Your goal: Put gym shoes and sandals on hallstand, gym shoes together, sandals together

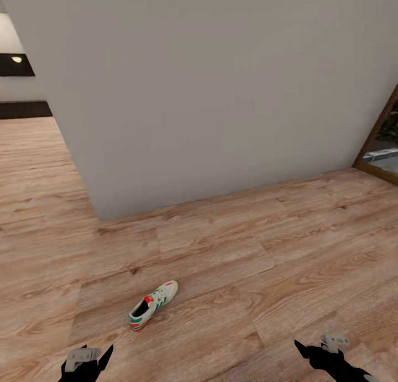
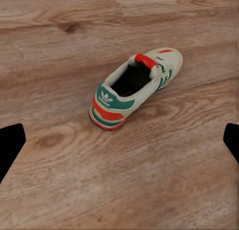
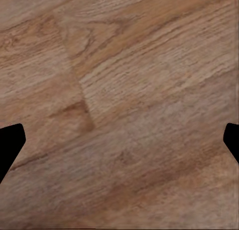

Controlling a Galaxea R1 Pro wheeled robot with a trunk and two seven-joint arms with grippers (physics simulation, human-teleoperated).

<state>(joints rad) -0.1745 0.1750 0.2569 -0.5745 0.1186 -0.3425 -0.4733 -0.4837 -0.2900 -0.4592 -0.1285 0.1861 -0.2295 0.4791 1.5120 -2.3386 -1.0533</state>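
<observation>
One gym shoe (image 1: pixel 153 304), open corridor floor (image 1: pixel 249 249) around

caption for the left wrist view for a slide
Open left gripper above a single gym shoe lying on the wood-plank corridor floor.

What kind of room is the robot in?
Probably a hallway in a home. There is a wood-plank floor, a plain white wall with a corner leading to another room, and one sneaker lying on the floor.

A plain grey wall (image 1: pixel 210 89) is seen across the upper frame; a wooden-framed glass pane (image 1: pixel 381 144) is placed at the right edge.
</observation>
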